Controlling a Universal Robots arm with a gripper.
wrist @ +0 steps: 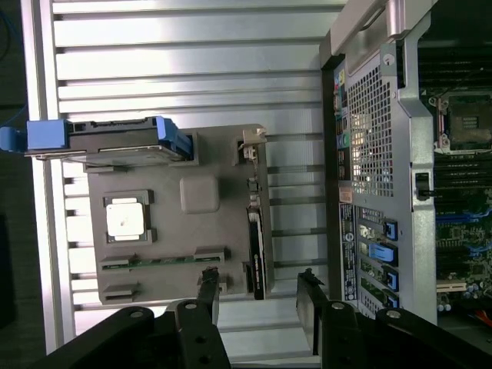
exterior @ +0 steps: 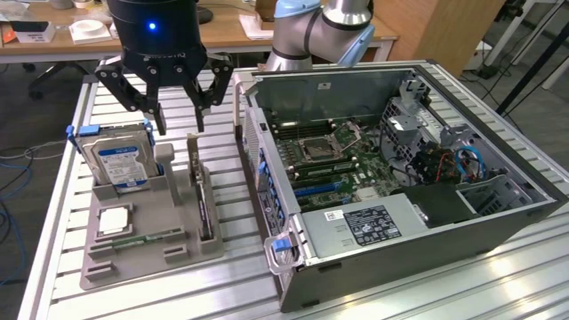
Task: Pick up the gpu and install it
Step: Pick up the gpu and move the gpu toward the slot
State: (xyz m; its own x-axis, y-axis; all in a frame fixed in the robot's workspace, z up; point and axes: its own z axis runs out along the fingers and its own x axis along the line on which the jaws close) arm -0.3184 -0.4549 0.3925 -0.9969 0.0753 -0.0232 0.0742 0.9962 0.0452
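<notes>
Gripper [wrist: 257, 275] (fingers spread) near gpu [wrist: 256, 234], seemingly edge-up in tray [wrist: 223, 223]

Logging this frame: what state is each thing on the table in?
gripper: open, holding nothing, above the grey holder.
gpu: standing on edge in the grey holder's slot, not installed.
hard drive: upright in the grey holder.
computer case: lying on its side, side panel off, interior exposed.
</notes>
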